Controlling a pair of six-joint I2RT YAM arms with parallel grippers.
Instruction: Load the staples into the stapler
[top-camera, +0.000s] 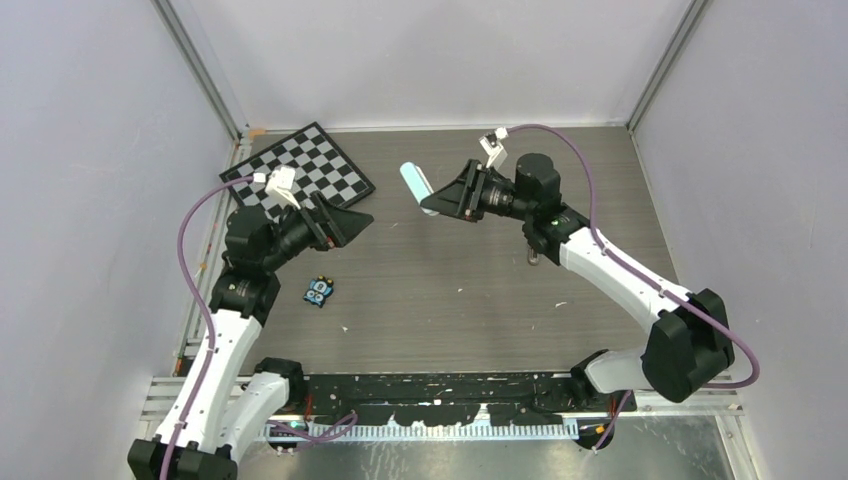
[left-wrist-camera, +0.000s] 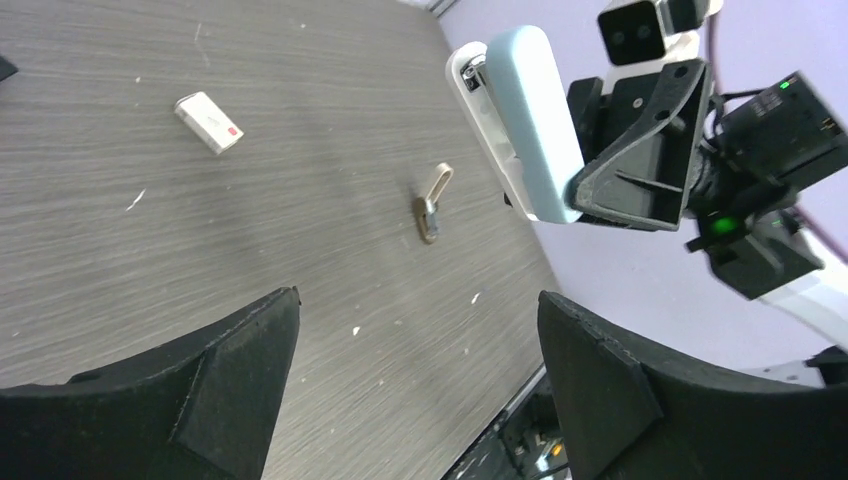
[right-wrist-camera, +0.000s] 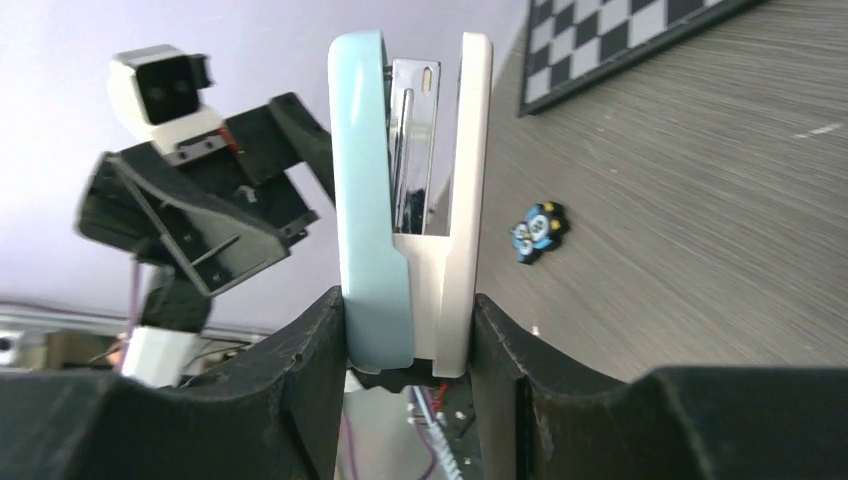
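Pinching pale-blue-topped, white-based stapler (right-wrist-camera: 366, 200) w/ silver channel showing: right fingers (right-wrist-camera: 300, 400); left fingers (left-wrist-camera: 230, 390) spread.

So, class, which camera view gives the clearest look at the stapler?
The right wrist view: the stapler is close up, clamped in the right jaws, showing teal top, metal channel and white base. The left wrist view shows its teal back from further off; the top view shows only a small pale sliver.
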